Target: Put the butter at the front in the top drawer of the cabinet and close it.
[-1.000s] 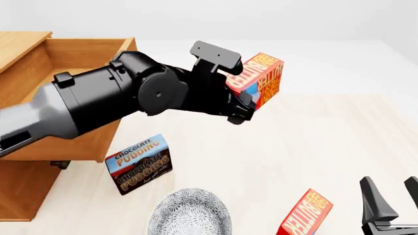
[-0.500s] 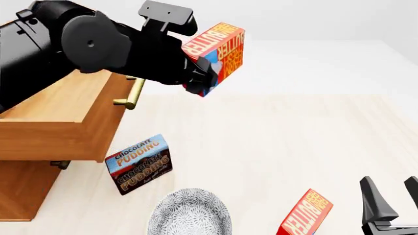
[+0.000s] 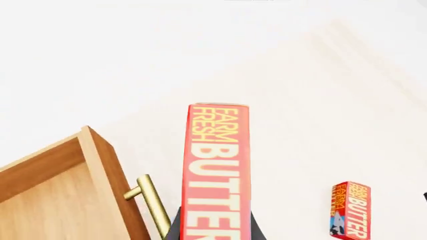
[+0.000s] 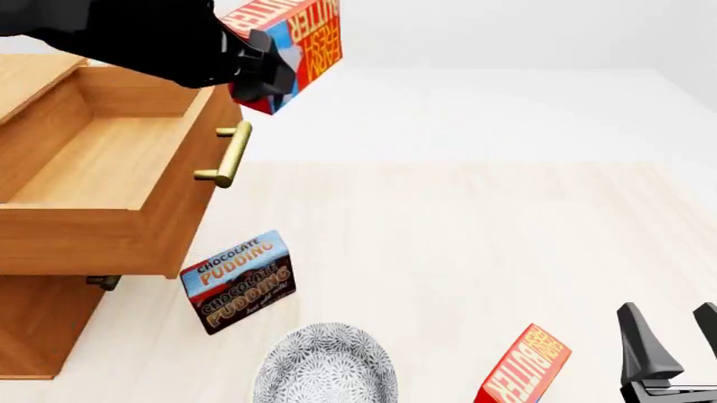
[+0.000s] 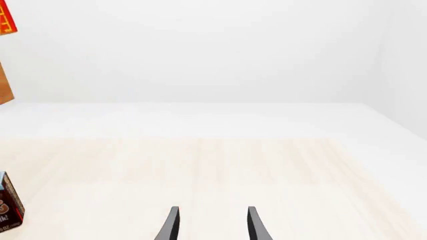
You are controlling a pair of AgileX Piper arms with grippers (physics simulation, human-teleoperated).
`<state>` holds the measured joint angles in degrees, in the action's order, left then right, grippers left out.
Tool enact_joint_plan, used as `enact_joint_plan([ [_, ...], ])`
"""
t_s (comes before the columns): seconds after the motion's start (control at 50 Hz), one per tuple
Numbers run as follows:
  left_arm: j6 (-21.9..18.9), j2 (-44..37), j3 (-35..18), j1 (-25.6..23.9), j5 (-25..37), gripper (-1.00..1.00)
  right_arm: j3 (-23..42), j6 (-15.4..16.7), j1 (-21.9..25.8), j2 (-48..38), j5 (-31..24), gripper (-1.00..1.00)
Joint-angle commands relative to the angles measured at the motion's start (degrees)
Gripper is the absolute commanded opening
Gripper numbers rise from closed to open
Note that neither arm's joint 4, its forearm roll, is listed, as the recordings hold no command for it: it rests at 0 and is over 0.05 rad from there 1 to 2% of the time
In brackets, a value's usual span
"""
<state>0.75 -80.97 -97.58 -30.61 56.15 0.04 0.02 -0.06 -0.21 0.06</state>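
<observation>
Wooden top drawer (image 4: pixel 112 180) stands open, bare inside; left gripper (image 4: pixel 260 65) clamps the butter (image 4: pixel 285 46) above its handle

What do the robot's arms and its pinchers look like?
The left arm is chunky, shiny and black, with rounded joints. The right gripper is black too, with two thin pointed fingers. No cables or markings show.

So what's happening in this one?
The left gripper holds a butter carton in the air, just past the handle side of the open top drawer, not yet over it. A second butter carton sits on the table near the idle, open right gripper.
</observation>
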Motion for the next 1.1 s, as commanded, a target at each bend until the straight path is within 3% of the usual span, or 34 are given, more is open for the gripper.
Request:
enact_joint_plan([
  [0.02, -2.1, 1.8, -4.1, 4.6, 4.0, -1.0, 0.1, 0.0, 0.0, 0.1, -0.1, 1.0],
  [0.54, -3.1, 5.6, -4.3, 14.8, 8.2, -1.0, 0.0, 0.0, 0.0, 0.1, -0.1, 1.0],
  [1.1, 1.2, 12.4, 6.5, 22.8, 5.9, -1.0, 0.0, 0.0, 0.0, 0.1, -0.1, 1.0],
])
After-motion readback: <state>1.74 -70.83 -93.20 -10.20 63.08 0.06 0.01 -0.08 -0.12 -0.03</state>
